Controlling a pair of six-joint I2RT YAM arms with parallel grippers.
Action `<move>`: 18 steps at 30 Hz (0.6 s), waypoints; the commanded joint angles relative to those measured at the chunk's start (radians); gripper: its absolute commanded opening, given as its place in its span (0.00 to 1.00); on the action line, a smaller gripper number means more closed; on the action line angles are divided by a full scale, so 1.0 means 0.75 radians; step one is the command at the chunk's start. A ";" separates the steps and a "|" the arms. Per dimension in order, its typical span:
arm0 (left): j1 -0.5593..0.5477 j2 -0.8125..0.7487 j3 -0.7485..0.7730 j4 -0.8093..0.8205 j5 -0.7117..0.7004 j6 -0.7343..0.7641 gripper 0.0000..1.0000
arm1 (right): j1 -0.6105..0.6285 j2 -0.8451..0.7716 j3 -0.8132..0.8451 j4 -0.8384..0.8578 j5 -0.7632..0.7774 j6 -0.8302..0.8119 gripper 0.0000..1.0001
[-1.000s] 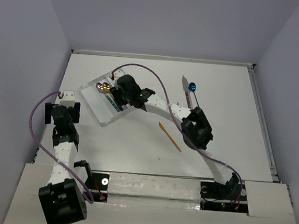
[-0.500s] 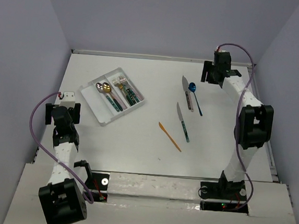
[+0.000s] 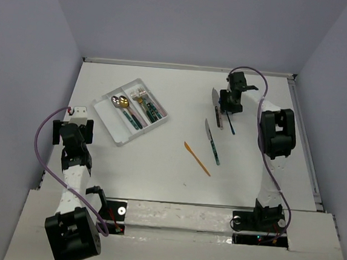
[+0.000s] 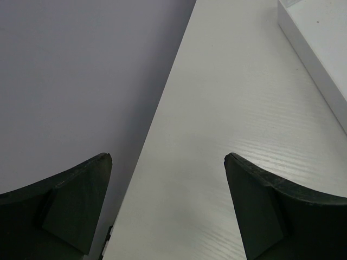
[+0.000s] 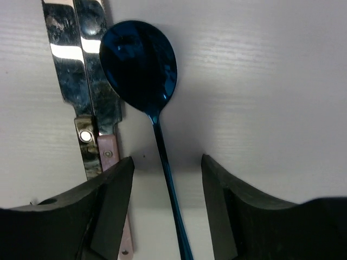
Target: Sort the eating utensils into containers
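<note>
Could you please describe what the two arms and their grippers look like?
The left arm and right arm are white tubular links joined by bulky black joint housings. A thin purple cable loops along each. The left gripper and right gripper have broad matte black fingers with angled inner faces.

This is a robot test cell in a lab rather than a home. A bare white desk (image 3: 156,183) is boxed in by plain lilac-grey walls (image 3: 195,22). A left arm (image 3: 73,170) and a right arm (image 3: 273,175), trailing purple cables (image 3: 37,133), are bolted to a mounting rail (image 3: 178,215) at the frame's lower edge.
</note>
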 commanded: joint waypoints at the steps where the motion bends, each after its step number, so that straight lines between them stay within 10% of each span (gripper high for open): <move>1: 0.005 -0.007 -0.004 0.056 0.005 0.009 0.99 | -0.010 0.108 0.095 -0.080 0.019 -0.022 0.57; 6: 0.005 -0.009 -0.004 0.058 0.005 0.009 0.99 | -0.010 0.116 0.097 -0.144 0.003 0.000 0.42; 11: 0.005 -0.015 -0.006 0.058 0.001 0.009 0.99 | -0.010 0.079 0.034 -0.121 -0.006 0.033 0.00; 18: 0.005 -0.015 -0.006 0.062 0.001 0.011 0.99 | -0.010 -0.101 -0.089 0.040 0.140 0.025 0.00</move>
